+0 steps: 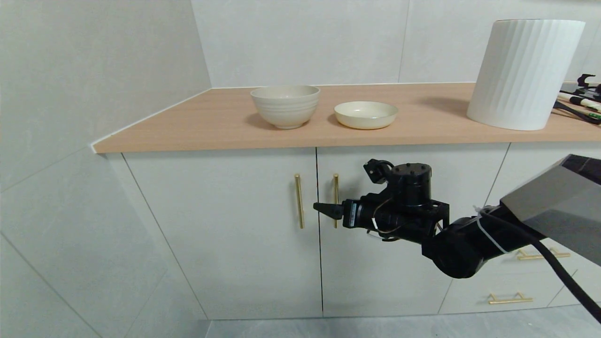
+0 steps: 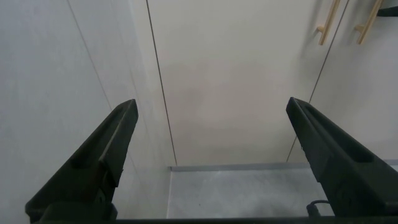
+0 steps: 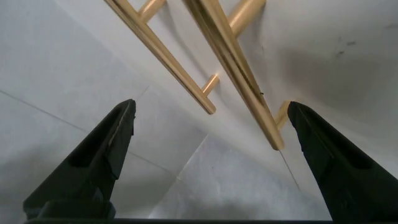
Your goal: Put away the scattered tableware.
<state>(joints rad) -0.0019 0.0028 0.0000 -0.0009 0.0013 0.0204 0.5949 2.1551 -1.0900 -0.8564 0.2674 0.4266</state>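
One right claw [image 1: 322, 209], spread, level before door handles [image 1: 336, 199].

Left gripper [image 2: 212, 109], jaws spread wide, faces closed cabinet doors [image 2: 242, 74] with gold handles [image 2: 328, 22]

A tall ribbed white canister [image 1: 526, 72] stands on the wooden counter [image 1: 188, 126] — right end — pale wall tiles [image 1: 94, 61] behind.

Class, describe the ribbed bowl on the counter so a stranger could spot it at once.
Find the wooden countertop and follow it toward the wall corner. The cream ribbed ceramic bowl stands there, deeper and taller than the shallow cream dish beside it.
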